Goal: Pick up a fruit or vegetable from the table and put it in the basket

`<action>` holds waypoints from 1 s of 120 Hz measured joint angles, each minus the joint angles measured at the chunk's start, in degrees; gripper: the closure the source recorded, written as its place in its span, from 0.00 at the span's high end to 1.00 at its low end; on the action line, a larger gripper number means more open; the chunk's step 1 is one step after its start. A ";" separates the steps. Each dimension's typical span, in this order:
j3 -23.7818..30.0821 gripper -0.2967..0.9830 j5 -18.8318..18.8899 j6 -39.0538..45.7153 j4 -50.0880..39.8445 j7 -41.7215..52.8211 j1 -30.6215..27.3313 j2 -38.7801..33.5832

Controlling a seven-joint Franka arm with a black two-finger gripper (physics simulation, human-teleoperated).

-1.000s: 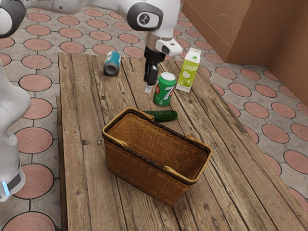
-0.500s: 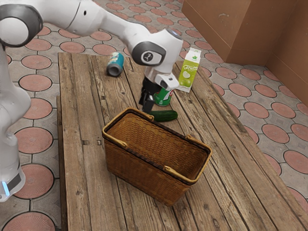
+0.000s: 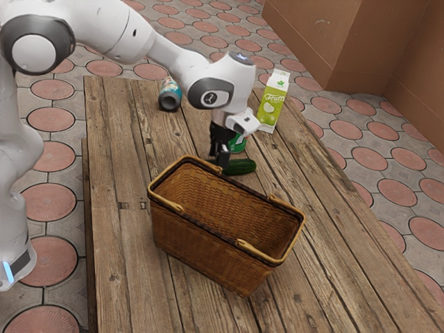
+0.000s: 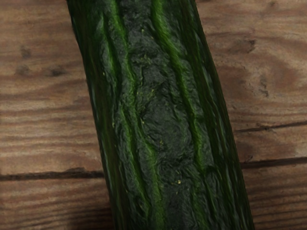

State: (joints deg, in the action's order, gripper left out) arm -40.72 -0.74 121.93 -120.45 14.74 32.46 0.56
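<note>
Fingers (image 3: 220, 157) parted — at cucumber (image 4: 158, 115) | basket (image 3: 201, 243), green can (image 3: 238, 143) near — opposite sides | planks (image 4: 38, 124) along cucumber's both edges

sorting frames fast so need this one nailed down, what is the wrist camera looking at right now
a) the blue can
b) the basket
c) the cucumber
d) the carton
C: the wrist view shows the cucumber's dark green, ridged skin, with the table's wooden boards on both sides of it.
</note>
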 joint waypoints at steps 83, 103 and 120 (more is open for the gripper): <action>-0.53 0.41 7.21 -24.48 23.04 2.89 0.87 1.49; -0.49 0.41 8.43 -32.06 25.08 3.80 5.41 -0.86; -0.70 0.40 9.37 -34.92 25.07 4.31 9.60 -1.42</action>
State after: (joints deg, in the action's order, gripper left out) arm -41.42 8.63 87.02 -95.38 19.06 42.05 -0.86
